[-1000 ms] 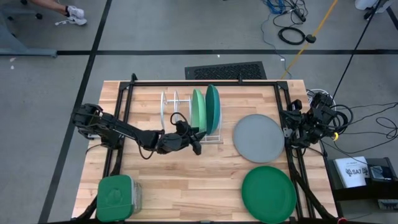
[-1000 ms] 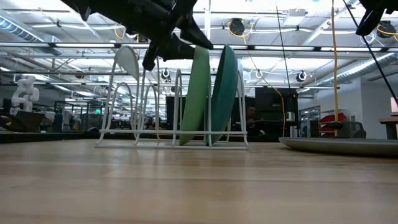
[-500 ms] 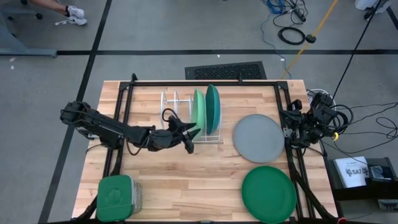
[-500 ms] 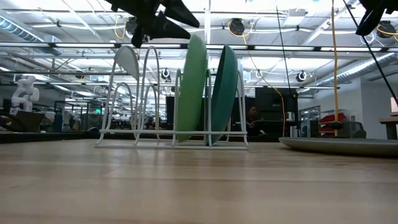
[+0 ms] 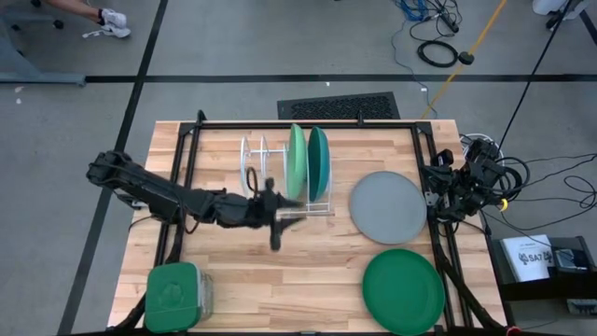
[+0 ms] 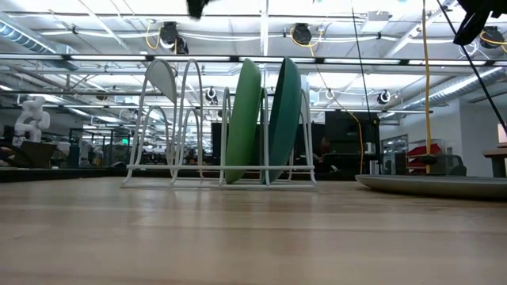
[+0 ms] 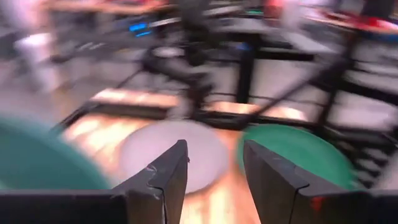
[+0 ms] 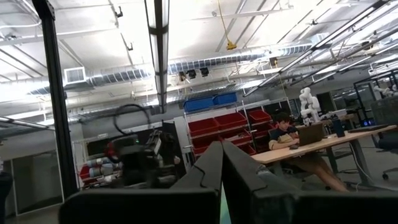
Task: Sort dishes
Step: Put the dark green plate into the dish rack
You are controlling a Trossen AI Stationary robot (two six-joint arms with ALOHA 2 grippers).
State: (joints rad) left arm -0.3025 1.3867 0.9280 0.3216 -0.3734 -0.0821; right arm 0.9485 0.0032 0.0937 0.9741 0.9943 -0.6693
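1. The work surface is a pale wooden butcher-block table [image 5: 280, 280] with a black metal frame [image 5: 280, 124] around its far part, standing on a grey concrete floor [image 5: 233, 47] crossed by dark tape lines.
2. A white wire dish rack [image 5: 270, 168] stands near the table's far middle; the light mint green round plastic plate [image 5: 297, 163] and the teal round plastic plate [image 5: 318, 164] stand upright in neighbouring slots, the teal one on the side towards the right arm. The other slots hold nothing.
3. The grey round flat plate [image 5: 388, 207] lies flat on the wood, beside the rack on the right arm's side. The dark green round plate [image 5: 403, 290] lies flat near the front edge, just beside the grey one.
4. A green square lidded container [image 5: 173, 297] sits at the front corner on the left arm's side.
5. The left gripper [image 5: 277, 219] hangs above the table just in front of the rack, its fingers [image 7: 163, 180] spread apart and holding nothing.
6. The right gripper [image 8: 221, 171] is parked at the table's right edge, fingers pressed together and empty.
7. Past the table, the low view shows an industrial hall with ceiling pipes and lights; the right wrist view shows red and blue storage bins [image 8: 224, 118] and a person [image 8: 292, 140] seated at a desk with a laptop.
8. Black cables [image 5: 438, 47] lie on the floor beyond the table.
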